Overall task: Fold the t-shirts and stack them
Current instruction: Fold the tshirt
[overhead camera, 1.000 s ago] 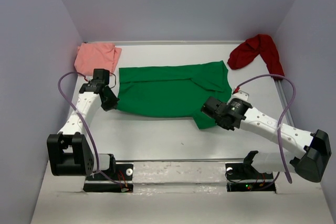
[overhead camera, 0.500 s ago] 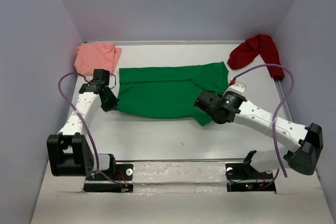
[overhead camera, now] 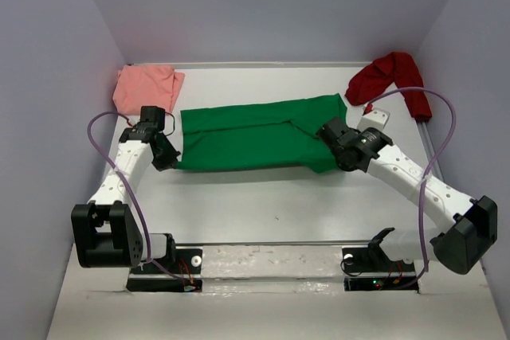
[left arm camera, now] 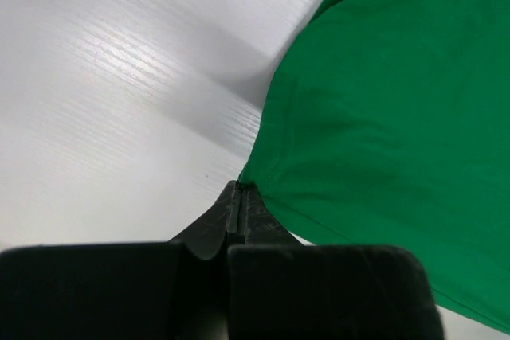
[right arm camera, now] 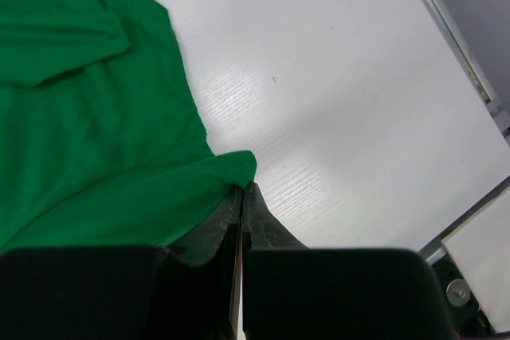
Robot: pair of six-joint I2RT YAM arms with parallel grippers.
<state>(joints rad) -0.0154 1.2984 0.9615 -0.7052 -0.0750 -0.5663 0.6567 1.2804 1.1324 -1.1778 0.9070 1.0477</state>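
Over the last second my right gripper [right arm camera: 241, 189] has swung from the near edge of the green shirt [overhead camera: 247, 141] back toward the far side. It now sits over the shirt's right end and has dragged along the hem it pinches. The wrist view shows its jaws closed flat on a corner of green cloth. My left gripper [left arm camera: 239, 190] has barely shifted. It too is clamped on green cloth, at the shirt's near left corner.

Between them the shirt has gone from a broad spread to a narrower band across the middle of the table [overhead camera: 263, 205], its near-right part now held up off the table. I judge this to be the first lengthwise fold, just begun: the right end is lifted but not yet carried over, while the left corner stays at the near edge. I would expect the left to follow before either lets go.

The pink shirt [overhead camera: 143, 87] lies bunched at the far left corner and the red shirt [overhead camera: 390, 77] at the far right, both yet to be folded.
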